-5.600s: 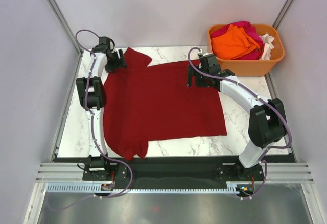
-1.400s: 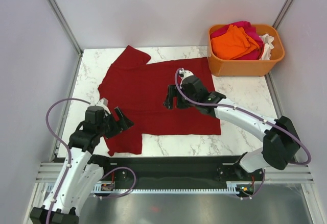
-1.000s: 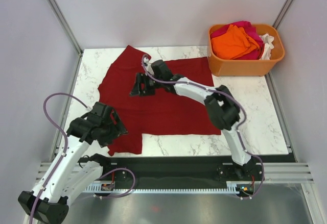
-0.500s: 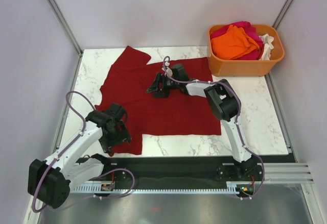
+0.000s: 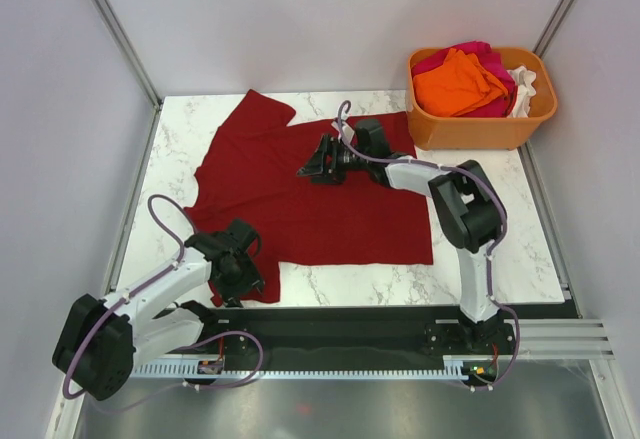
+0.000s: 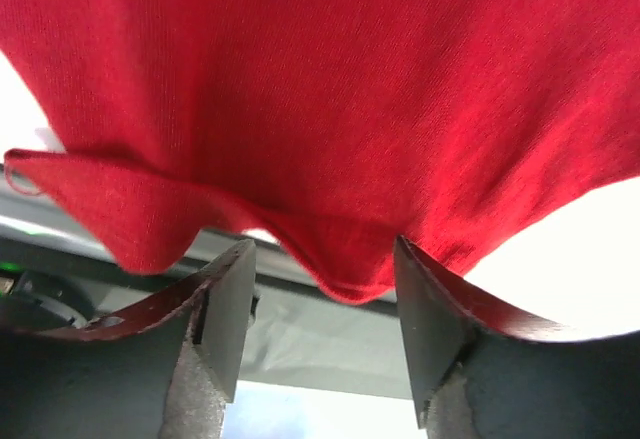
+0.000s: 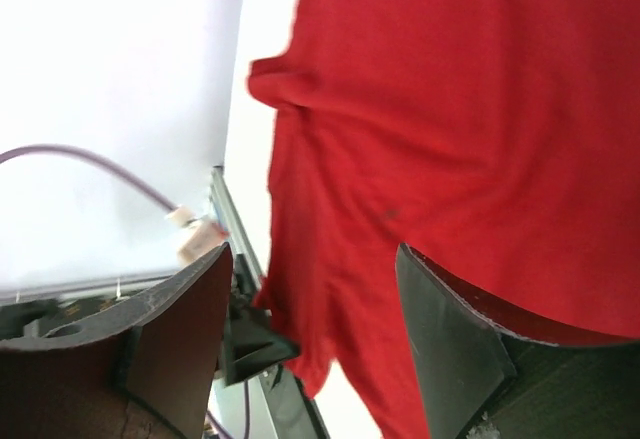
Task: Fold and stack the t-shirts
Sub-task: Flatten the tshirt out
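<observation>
I can read nothing here; no word, label, brand, number or sign is legible on any surface in the three views.
</observation>
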`<state>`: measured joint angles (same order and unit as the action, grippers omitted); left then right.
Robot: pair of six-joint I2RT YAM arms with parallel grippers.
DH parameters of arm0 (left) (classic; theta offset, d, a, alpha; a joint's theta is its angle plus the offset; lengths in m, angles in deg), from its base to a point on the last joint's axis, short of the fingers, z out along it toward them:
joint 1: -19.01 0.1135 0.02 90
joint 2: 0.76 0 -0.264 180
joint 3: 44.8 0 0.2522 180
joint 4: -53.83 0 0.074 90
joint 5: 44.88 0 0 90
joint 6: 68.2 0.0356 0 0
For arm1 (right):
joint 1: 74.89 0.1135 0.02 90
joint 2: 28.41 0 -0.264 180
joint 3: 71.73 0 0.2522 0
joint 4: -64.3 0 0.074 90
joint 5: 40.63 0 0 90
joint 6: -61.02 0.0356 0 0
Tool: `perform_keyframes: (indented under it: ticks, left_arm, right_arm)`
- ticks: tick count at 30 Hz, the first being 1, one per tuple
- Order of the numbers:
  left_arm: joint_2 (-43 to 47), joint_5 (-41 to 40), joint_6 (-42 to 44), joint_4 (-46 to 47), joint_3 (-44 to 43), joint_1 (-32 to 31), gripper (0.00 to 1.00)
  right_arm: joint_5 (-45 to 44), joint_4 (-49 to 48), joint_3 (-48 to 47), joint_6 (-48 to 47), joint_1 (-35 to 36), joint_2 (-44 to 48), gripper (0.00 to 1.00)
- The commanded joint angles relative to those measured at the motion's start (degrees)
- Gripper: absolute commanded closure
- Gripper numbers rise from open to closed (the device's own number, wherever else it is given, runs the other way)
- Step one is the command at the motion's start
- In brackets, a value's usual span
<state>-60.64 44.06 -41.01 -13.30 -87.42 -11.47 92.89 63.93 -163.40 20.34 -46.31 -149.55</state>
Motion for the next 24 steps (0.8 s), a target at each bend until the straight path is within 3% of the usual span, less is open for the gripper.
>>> perform_keyframes:
  ticks: [1,5,10,14,18,22,24]
  left_arm:
    - [1.4,-4.0,-3.8,3.3,1.0,-0.3,0.39]
    - [4.2,-4.5,-3.0,3.4,0.2,-0.3,0.45]
    - [9.5,-5.4,-4.0,1.2,-0.3,-0.4,0.27]
    - [7.9,-4.7,-4.9,1.9,1.1,-0.7,0.27]
    - [7.1,-4.9,-5.4,3.2,2.4,-0.8,0.33]
    - [6.5,-4.3,-5.5,5.1,4.1,-0.8,0.48]
    - [6.4,-4.7,-5.3,5.5,4.4,-0.8,0.62]
  right_arm:
    - [0.9,0.2,0.0,-3.1,-0.4,7.8,0.25]
    - [0.5,1.6,1.0,-3.7,-0.4,12.3,0.25]
    - [-0.3,4.5,1.3,-5.5,-0.4,16.3,0.24]
    - [-0.1,5.4,1.3,-5.6,-0.3,16.6,0.24]
    - [0.0,6.7,1.5,-6.7,-0.4,17.4,0.24]
    - [-1.2,7.8,3.5,-7.7,-0.5,19.4,0.25]
    - [-2.6,8.2,5.0,-8.0,-1.2,21.7,0.25]
